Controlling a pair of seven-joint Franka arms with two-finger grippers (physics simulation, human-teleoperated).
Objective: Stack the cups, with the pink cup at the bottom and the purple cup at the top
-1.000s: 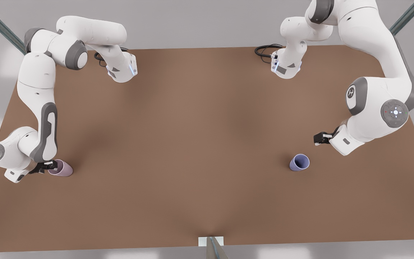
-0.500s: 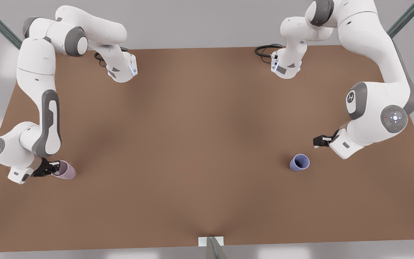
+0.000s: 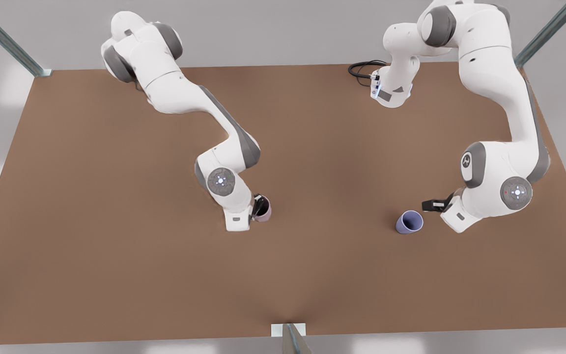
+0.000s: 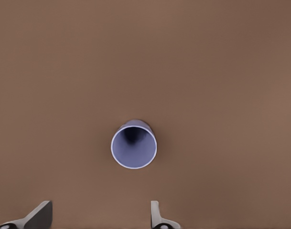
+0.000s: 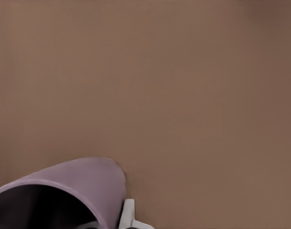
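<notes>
Near the middle of the counter (image 3: pixel 116 246), the right hand (image 3: pixel 258 206) grips the pink cup (image 3: pixel 264 210) by its rim. Well apart, toward the front view's right, the purple cup (image 3: pixel 409 222) stands upright on the counter, just beside the left hand (image 3: pixel 428 205), whose fingers are spread and empty.

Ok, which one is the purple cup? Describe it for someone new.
On the brown table, look toward the front view's right, beside the left claw, which is open. The purple cup stands free there, bluer than the pink cup held mid-table.
</notes>
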